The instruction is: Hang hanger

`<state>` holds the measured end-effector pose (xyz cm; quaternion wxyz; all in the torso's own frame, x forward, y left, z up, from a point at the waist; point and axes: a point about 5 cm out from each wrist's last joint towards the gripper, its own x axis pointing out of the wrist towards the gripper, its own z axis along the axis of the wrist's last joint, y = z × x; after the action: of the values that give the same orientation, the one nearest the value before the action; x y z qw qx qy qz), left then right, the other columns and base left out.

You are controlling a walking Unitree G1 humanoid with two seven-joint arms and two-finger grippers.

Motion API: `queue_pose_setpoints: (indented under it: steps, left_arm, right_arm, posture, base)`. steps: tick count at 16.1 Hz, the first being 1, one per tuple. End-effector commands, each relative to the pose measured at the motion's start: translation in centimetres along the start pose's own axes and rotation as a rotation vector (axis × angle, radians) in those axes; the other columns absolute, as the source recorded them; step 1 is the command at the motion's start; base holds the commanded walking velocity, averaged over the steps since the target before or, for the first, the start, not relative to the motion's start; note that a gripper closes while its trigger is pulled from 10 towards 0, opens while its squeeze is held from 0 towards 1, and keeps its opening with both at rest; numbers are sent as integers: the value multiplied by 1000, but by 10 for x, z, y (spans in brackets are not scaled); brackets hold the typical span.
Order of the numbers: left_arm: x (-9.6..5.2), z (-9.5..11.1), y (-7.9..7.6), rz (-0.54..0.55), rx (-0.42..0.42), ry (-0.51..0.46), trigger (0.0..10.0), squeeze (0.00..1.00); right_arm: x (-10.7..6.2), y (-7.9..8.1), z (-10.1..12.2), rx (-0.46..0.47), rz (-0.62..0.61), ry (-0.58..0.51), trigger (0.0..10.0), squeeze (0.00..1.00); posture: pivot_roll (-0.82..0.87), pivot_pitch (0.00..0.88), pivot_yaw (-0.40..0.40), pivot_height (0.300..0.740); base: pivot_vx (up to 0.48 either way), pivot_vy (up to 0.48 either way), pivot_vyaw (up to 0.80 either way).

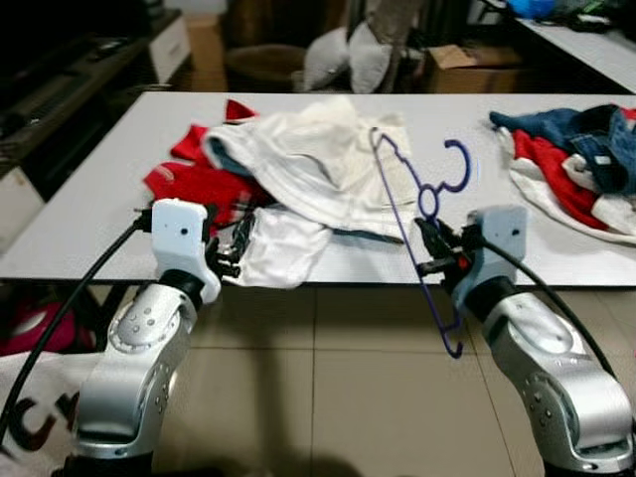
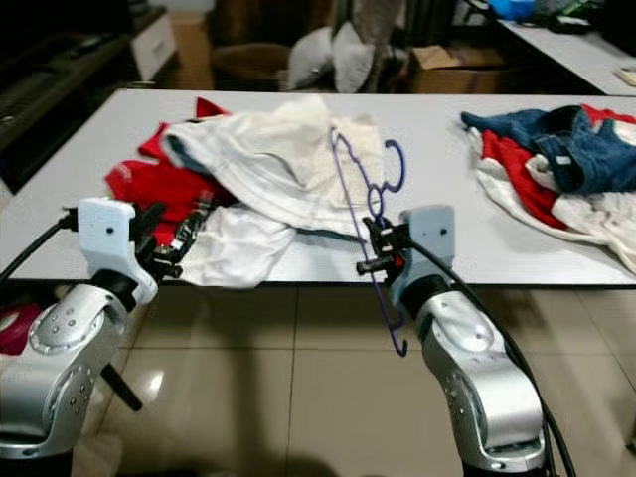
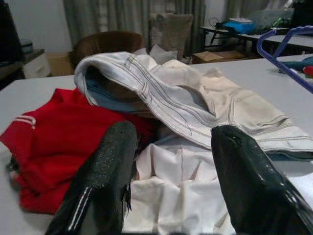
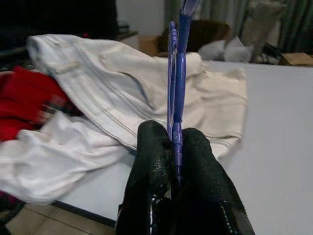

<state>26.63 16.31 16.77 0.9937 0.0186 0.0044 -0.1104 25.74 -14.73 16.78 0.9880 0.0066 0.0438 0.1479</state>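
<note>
A thin blue hanger (image 1: 421, 199) stands tilted at the near edge of the white table (image 1: 89, 189), its hook up and one end reaching below the edge. My right gripper (image 1: 429, 250) is shut on the hanger (image 4: 175, 88) near its neck. Beside it lies a pile of clothes: a cream-white garment (image 1: 318, 159) over a red one (image 1: 194, 184). My left gripper (image 1: 237, 253) is open at the table's near edge, its fingers (image 3: 98, 181) pointing at the white cloth (image 3: 171, 196) without touching it.
A second heap of blue, red and white clothes (image 1: 581, 159) lies at the table's right. Behind the table stand a brown chair (image 1: 263, 65), grey cushions (image 1: 348, 55) and a cardboard box (image 1: 472, 65). Tiled floor (image 1: 328, 388) lies below.
</note>
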Motion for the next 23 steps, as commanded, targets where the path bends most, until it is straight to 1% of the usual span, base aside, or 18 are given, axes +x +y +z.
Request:
queue_pose_setpoints:
  steps: [1,4,9,12,13,14,15,16,17,18,20,21,22,23]
  left_arm:
    - [1,-1,0,3,5,3,10000,0]
    - [2,-3,2,3,13,7,10000,0]
    - [5,-3,4,4,30,6,10000,0]
    - [7,-4,4,-17,64,8,10000,0]
    - [7,-5,4,-20,71,10,10000,0]
    - [6,-11,1,-112,113,37,10000,0]
    - [5,-12,-1,-212,164,36,10000,910]
    - [5,-13,0,-240,177,40,10000,1000]
    - [8,-15,4,-296,234,73,10000,1000]
    - [11,-16,6,-333,272,90,10000,1000]
    - [20,-23,7,-492,413,183,10000,1000]
    - [22,-26,8,-539,459,216,10000,1000]
    - [24,-33,12,-633,504,290,10000,0]
    - [26,-39,15,-678,520,333,10000,0]
  right_arm:
    - [1,-3,2,-16,-3,-14,10000,0]
    - [1,-2,-1,0,2,-5,10000,0]
    - [0,-4,-2,-24,22,-5,10000,0]
    - [0,-5,0,-85,45,-26,10000,0]
    - [0,-6,-1,-88,47,-27,10000,0]
    - [-1,-7,-1,-98,73,-18,10000,0]
    - [-2,-9,-1,-113,89,-14,10000,0]
    - [-1,-9,-1,-118,94,-14,10000,0]
    - [-2,-12,-2,-132,99,-9,10000,0]
    - [-2,-14,-2,-136,97,-7,10000,0]
    - [-1,-23,-3,-155,59,-2,10000,0]
    - [-1,-26,-4,-155,44,8,10000,0]
    - [-2,-28,-6,-155,36,15,10000,0]
    - [-2,-29,-7,-154,30,19,10000,0]
  posture:
    - [-136,0,46,740]
    - [-135,0,49,740]
    - [-140,0,56,740]
    - [-142,0,58,740]
    - [-142,0,58,740]
    - [-143,0,59,740]
    - [-142,0,59,740]
    - [-142,0,60,740]
    - [-141,0,64,740]
    - [-141,0,66,740]
    - [-142,0,74,740]
    - [-143,0,76,740]
    - [-146,0,81,740]
    - [-146,0,82,740]
  base:
    - [334,0,-431]
    - [339,0,-800]
    - [338,0,0]
    - [331,0,0]
    - [259,0,0]
    - [0,0,0]
    - [0,0,0]
    - [0,0,0]
    - [0,0,0]
    - [0,0,0]
    - [0,0,0]
    - [0,0,0]
    - [0,0,0]
    - [0,0,0]
